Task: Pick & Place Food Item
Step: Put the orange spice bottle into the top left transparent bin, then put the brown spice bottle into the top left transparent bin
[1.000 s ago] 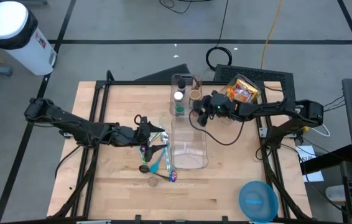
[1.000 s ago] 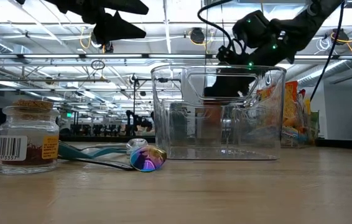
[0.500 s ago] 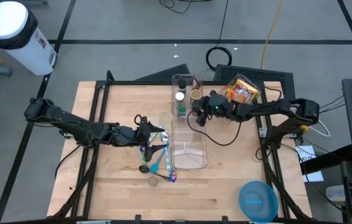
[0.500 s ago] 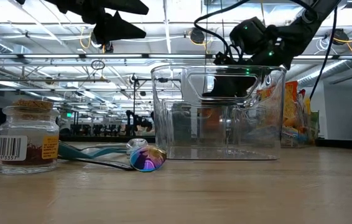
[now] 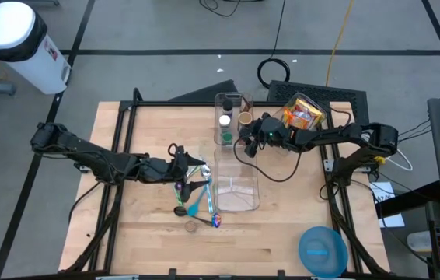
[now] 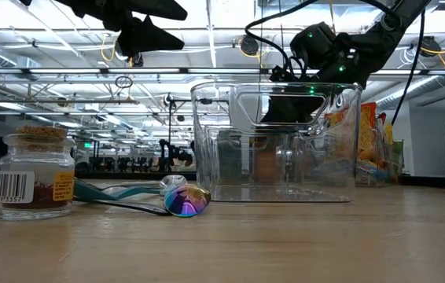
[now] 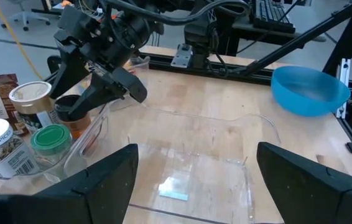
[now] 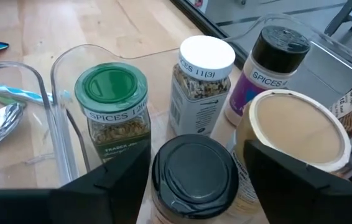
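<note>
Table (image 5: 150, 233) unchanged; right gripper (image 8: 191, 171) has widened around the black-lidded jar (image 8: 194, 180); left gripper (image 7: 191, 180) stays open, empty.

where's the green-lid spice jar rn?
The green-lid jar stands in the far clear bin, beside the white-lid jar, just off the right gripper.

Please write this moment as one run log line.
right gripper: at black-lid jar in spice bin | left gripper: open, above spoons
</note>
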`<state>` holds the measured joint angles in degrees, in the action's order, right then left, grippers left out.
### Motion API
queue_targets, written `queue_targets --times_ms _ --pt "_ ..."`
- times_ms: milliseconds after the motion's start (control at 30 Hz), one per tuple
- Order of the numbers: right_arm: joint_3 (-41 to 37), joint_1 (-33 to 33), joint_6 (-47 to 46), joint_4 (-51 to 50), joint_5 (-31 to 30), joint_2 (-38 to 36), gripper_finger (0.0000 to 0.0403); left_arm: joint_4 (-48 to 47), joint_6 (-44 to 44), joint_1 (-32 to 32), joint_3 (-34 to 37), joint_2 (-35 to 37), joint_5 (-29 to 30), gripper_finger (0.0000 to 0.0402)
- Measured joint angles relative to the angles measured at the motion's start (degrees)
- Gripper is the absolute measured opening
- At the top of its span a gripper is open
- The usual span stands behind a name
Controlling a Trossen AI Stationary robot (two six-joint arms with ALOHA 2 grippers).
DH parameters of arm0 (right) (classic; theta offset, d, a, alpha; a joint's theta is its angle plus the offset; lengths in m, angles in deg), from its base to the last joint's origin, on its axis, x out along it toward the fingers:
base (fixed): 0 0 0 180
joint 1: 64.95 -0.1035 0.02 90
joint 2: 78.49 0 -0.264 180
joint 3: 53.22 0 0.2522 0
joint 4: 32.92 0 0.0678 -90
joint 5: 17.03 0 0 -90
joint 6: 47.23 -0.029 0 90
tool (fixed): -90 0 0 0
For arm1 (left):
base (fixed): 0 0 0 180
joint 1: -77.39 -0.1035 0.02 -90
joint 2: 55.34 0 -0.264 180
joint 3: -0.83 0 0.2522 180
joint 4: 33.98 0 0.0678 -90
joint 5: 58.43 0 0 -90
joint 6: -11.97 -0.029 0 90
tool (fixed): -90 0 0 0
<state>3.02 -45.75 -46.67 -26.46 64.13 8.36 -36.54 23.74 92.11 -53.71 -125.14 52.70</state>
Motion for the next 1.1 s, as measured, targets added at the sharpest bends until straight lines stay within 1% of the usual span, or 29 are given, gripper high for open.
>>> queue_targets --times_ms 167,300,433,533,667,733,800,900,1000,1100 --pt "0.00 -0.02 -1.25 -0.08 0.02 -0.05 0.0255 0.00 0.01 0.00 -0.02 0.00 0.00 0.0335" --pt "-0.19 -0.20 1.62 -1.07 0.30 -2.30 0.0254 0.44 0.00 0.00 -0.02 0.06 -0.04 0.0335" --pt "-0.13 -0.86 1.85 -1.52 0.29 -8.01 0.0258 -0.22 -0.68 1.04 -0.04 0.55 -1.71 0.0335" --pt "-0.13 -2.74 1.92 -3.69 0.11 -12.96 0.0258 -1.51 -0.71 3.30 -0.04 0.54 -3.57 0.0335" --pt "-0.11 -7.48 2.10 -3.85 0.11 -19.36 0.0255 -4.02 -1.17 7.63 -0.07 -0.89 -5.99 0.0335" --pt "-0.11 -10.79 2.10 -3.82 0.02 -21.65 0.0254 -7.23 -0.66 10.60 0.03 -1.91 -6.14 0.0335" --pt "-0.11 -14.28 2.10 -3.97 0.08 -23.26 0.0254 -7.46 0.88 13.29 -0.08 -3.55 -6.15 0.0335" --pt "-0.11 -19.33 2.42 -3.78 0.04 -24.29 0.0254 -9.41 3.44 17.00 -0.02 -7.31 -6.34 0.0335" --pt "-0.11 -23.66 4.28 -3.91 -0.63 -24.33 0.0254 -9.17 3.33 19.28 0.00 -11.75 -6.30 0.0335" --pt "-0.11 -27.22 5.52 -3.55 -4.22 -23.73 0.0254 -9.19 3.35 20.35 0.00 -15.45 -6.28 0.0335"
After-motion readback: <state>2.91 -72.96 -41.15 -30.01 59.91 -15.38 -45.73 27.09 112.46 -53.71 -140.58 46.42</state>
